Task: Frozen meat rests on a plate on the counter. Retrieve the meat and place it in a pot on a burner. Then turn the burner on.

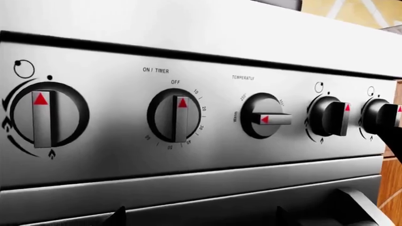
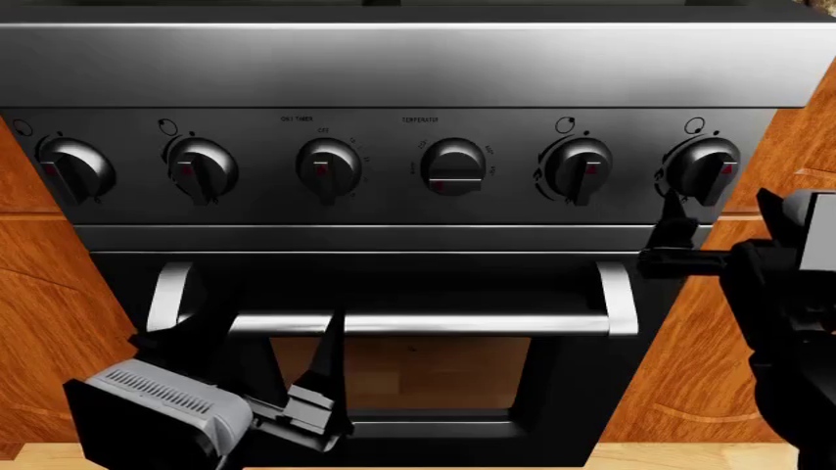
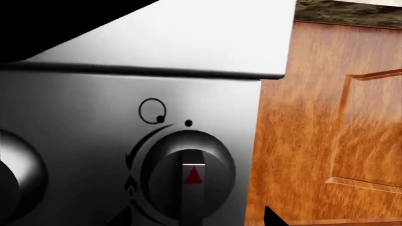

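Step in hand: turning on a burner, judging by the right gripper sitting just below the far-right knob on the stove front.
Right gripper: holds nothing; how far it is parted I cannot tell.
Left gripper: low by the oven door handle, fingers apart, empty.
Meat, pot, plate: none in view (the cooktop is out of frame).
Risk: choosing a knob for the wrong burner, since the pot's position is unseen; fingertips may also slip off the knob's narrow ridge.
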### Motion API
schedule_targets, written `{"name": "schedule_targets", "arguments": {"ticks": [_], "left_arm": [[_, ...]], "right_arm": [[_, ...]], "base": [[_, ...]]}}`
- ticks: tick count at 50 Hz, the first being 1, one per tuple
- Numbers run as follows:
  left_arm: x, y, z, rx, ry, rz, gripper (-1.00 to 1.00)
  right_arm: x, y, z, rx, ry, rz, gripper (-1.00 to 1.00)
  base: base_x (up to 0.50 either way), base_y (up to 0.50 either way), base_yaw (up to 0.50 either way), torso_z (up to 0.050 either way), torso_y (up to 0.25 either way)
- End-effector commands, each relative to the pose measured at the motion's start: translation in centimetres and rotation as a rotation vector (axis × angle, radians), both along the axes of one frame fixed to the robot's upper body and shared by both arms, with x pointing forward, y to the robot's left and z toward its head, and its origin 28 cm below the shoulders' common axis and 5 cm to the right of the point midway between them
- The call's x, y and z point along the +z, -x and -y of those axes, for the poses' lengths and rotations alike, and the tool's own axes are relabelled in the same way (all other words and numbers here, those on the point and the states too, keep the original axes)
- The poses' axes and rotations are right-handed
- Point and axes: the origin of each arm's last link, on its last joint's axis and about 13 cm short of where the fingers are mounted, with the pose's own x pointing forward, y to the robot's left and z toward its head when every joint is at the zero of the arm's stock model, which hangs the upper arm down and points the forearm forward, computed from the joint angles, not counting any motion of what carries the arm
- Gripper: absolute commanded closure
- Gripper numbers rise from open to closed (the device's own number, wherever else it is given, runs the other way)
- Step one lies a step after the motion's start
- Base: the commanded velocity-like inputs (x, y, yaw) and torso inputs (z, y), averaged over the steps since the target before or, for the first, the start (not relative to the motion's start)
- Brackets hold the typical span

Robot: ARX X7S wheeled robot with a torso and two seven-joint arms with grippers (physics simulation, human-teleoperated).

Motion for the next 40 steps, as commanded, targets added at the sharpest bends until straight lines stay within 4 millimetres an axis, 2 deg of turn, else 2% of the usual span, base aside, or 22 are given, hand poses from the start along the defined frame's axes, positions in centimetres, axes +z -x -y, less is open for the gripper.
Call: {"name": "schedule_targets", "arguments": {"ticks": [1, 18, 19, 40], "left_arm": [[-0.16, 0.0, -0.04, 0.0, 0.007, -0.008, -1.0], [-0.37, -0.14, -0.17, 0.0, 0.018, -0.014, -1.0], [-0.46, -0.09, -0.18, -0.002, 0.018, -0.019, -1.0], [-0.67, 0.1, -0.31, 0.0, 0.022, -0.028, -1.0]], "right_arm": [[0.12, -0.28, 0.08, -0.006, -0.003, 0.001, -1.0], [0.54, -0.87, 0.04, -0.013, 0.028, -0.002, -1.0], [0.65, -0.85, 0.07, -0.02, 0.03, 0.001, 1.0], [0.84, -1.0, -0.24, -0.034, 0.034, 0.009, 1.0]], "base": [[0.0, 0.0, 0.0, 0.0, 0.0], [0.0, 0.0, 0.0, 0.0, 0.0], [0.0, 0.0, 0.0, 0.0, 0.0], [0.01, 0.0, 0.0, 0.0, -0.003]]}}
